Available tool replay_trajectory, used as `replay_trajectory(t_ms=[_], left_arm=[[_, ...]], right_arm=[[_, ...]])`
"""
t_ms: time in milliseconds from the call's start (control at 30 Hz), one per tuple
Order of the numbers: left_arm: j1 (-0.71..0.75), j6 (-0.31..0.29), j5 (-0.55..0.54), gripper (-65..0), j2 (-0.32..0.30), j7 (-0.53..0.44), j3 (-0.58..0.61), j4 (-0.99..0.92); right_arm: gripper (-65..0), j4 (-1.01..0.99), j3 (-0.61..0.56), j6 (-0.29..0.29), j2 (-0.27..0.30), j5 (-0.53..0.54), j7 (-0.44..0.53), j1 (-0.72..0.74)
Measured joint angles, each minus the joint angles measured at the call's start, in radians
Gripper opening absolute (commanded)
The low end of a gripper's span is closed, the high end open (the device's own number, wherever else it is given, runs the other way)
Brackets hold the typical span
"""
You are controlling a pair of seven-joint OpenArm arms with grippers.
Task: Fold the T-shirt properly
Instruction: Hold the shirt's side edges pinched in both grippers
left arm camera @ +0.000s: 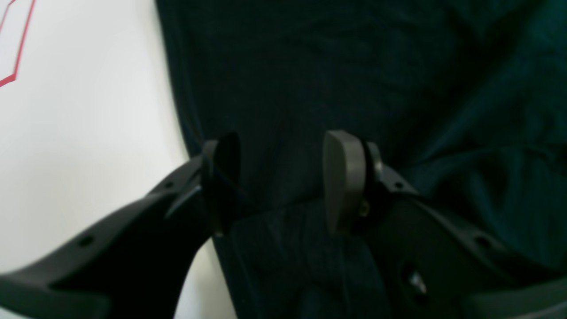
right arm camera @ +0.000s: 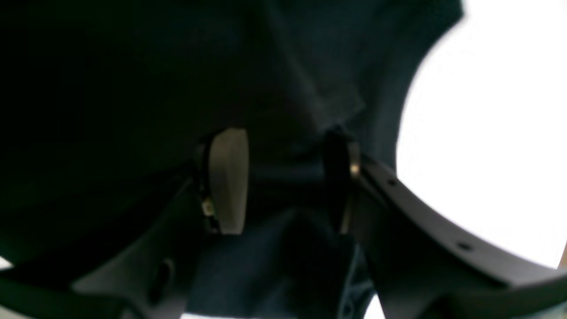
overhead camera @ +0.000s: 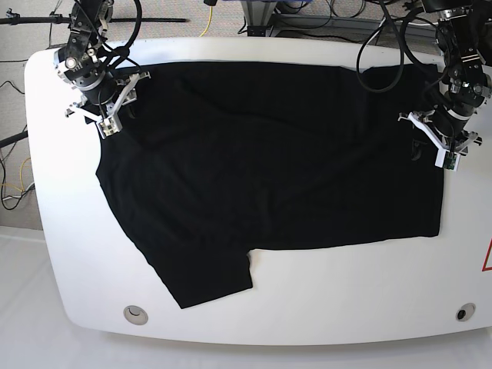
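Note:
The black T-shirt lies spread on the white table, one sleeve pointing to the front left. My left gripper is at the shirt's right edge. In the left wrist view the left gripper stands open, well above the T-shirt, with a cloth edge running between its fingers. My right gripper is at the shirt's far left corner. In the right wrist view the right gripper is open too, and dark T-shirt cloth bunches between the bases of its fingers.
Black cables hang behind the table's far edge. Red line markings show at the right border, also as a red line in the left wrist view. Two round holes sit near the front edge.

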Motion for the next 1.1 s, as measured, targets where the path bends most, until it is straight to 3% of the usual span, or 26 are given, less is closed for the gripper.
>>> replay_trajectory(t_ms=[767, 1100], left_arm=[[-0.037, 0.004, -0.001, -36.8, 0.004, -0.009, -0.006, 0.013], [-0.027, 0.007, -0.004, -36.6, 0.005, -0.016, -0.006, 0.013]], right_arm=[[-37.5, 0.066, -0.032, -0.008, -0.008, 0.014, 0.0, 0.008], [-37.8, 0.023, -0.011, -0.005, 0.023, 0.02, 0.0, 0.008]])
